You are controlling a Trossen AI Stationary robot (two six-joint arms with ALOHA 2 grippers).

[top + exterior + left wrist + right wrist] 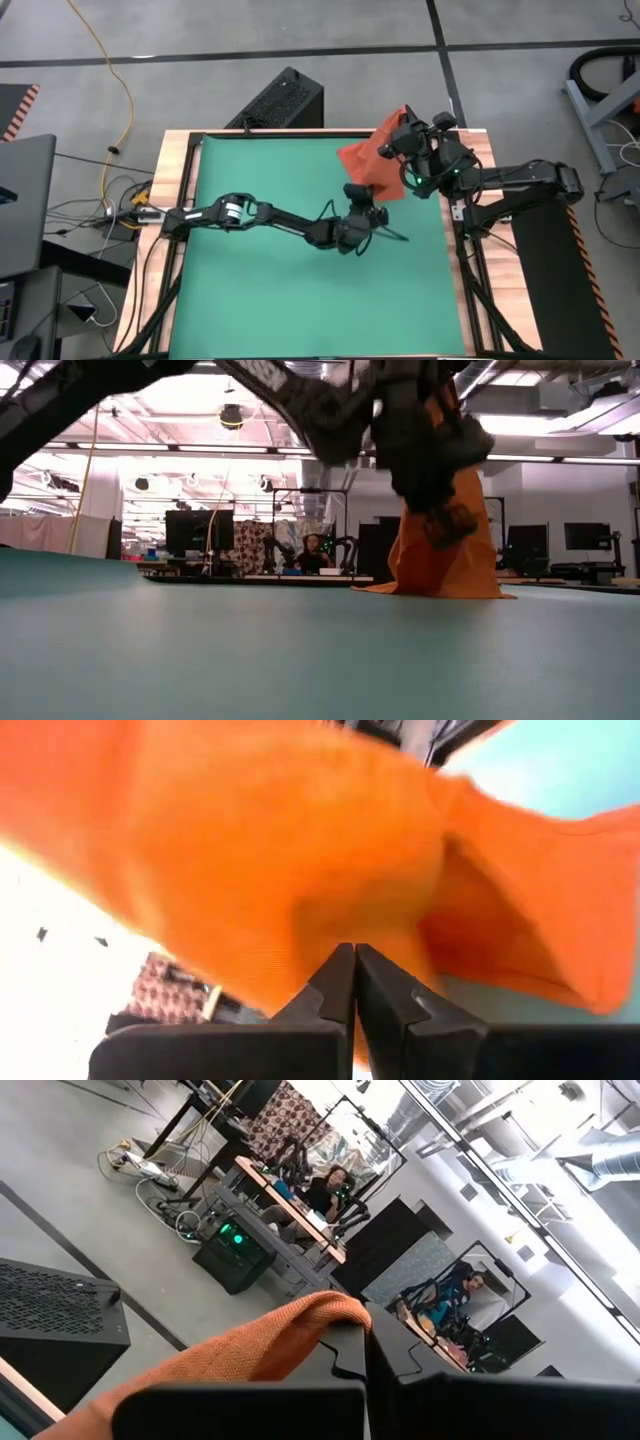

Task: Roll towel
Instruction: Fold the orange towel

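The towel [372, 152] is held raised over the far right part of the green surface [260, 300], with its lower edge seen resting on the mat in the low view. An upper corner is pinched by the right gripper [408, 128], whose fingers [345, 1355] are pressed together on the cloth. The left gripper [366, 192] is placed at the towel's near edge; its fingers [335, 982] are closed. A person [322, 1188] is seated in the room behind.
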